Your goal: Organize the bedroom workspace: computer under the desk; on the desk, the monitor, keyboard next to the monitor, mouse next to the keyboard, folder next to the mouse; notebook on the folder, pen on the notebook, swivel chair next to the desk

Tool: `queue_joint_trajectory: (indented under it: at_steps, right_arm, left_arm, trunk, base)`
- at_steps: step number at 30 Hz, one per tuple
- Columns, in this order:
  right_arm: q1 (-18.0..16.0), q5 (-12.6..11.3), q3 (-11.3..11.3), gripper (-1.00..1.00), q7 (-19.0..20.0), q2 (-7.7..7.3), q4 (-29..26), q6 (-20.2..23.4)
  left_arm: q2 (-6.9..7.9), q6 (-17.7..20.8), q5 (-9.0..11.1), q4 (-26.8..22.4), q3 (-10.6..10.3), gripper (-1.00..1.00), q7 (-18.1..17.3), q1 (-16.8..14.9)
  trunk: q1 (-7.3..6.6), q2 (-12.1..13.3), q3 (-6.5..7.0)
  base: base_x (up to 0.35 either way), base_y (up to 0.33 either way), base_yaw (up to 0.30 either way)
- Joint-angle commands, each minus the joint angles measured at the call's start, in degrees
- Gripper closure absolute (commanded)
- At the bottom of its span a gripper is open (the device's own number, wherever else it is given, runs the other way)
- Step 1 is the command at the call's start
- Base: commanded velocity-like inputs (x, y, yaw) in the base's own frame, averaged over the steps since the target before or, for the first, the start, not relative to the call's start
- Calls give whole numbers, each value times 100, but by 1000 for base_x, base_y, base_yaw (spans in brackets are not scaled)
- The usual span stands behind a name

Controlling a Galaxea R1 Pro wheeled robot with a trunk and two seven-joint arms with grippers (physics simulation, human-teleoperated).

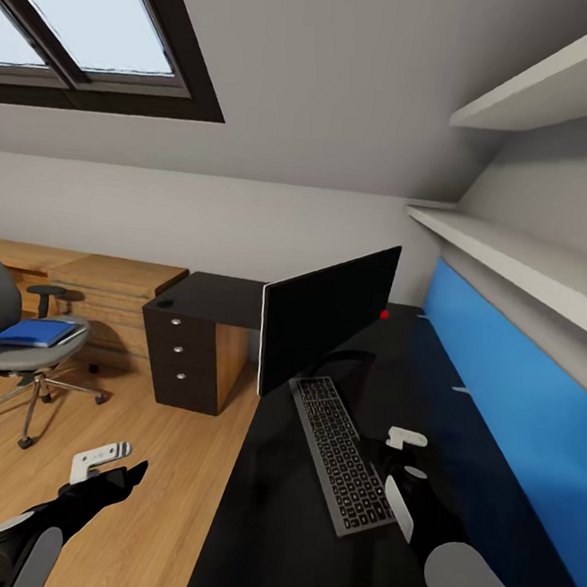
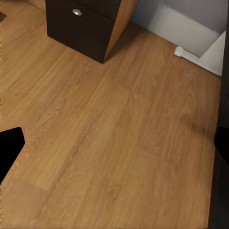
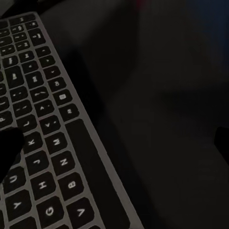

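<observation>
Wood flooring (image 1: 167, 461) lies beside the black desk (image 1: 285, 546), which carries the monitor (image 1: 327, 320) with the keyboard (image 1: 341, 457) lying just in front of it. Right gripper (image 1: 400, 458) hovers just beside the keyboard, left gripper (image 1: 117, 465) hangs over the floor; jaw state of either cannot be determined. Folder (image 1: 36, 332) rests on the swivel chair (image 1: 25, 356), well apart from the desk.

Wood floor (image 1: 128, 493), skylight (image 1: 77, 27), white shelves (image 1: 532, 255).

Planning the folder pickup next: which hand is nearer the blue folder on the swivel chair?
Left. The left hand hangs over the wood floor, on the side of the swivel chair holding the folder. The right hand is over the desk, beside the keyboard.
</observation>
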Motion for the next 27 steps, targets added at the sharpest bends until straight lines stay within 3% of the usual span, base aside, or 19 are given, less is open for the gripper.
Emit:
queue_joint_trajectory:
  at_steps: [1,6,11,13,16,23,27]
  right_arm:
    - [-57,-57,-15,-100,-18,-31,-58,81]
    - [-550,-60,-40,-100,-15,-121,103,317]
    - [-822,-331,-215,-100,29,-250,726,413]
    - [-845,-573,-243,-100,306,-267,857,438]
    - [-852,-717,-252,-100,848,-290,957,566]
    - [-855,-806,-354,-100,2063,-422,1003,1136]
    - [-856,-797,-455,-100,2207,-436,1003,1166]
  left_arm:
    - [71,28,65,-7,2,-100,51,-4]
    - [128,23,70,-7,19,-100,56,-4]
    - [147,20,71,-10,291,-100,54,-4]
    - [166,19,71,-11,336,-100,58,-4]
    - [172,19,71,-14,350,-100,56,-4]
    - [175,19,71,-14,357,-100,56,-4]
    - [168,19,78,-13,357,-100,54,-4]
  trunk:
    - [23,-46,-26]
    - [133,-247,-115]
    - [243,-448,-205]
    - [287,-528,-241]
    - [353,-648,-295]
    - [506,-929,-421]
    - [594,-1089,-492]
  base:
    - [0,0,0]
    - [0,0,0]
    - [0,0,0]
    - [0,0,0]
    - [0,0,0]
    - [0,0,0]
    - [0,0,0]
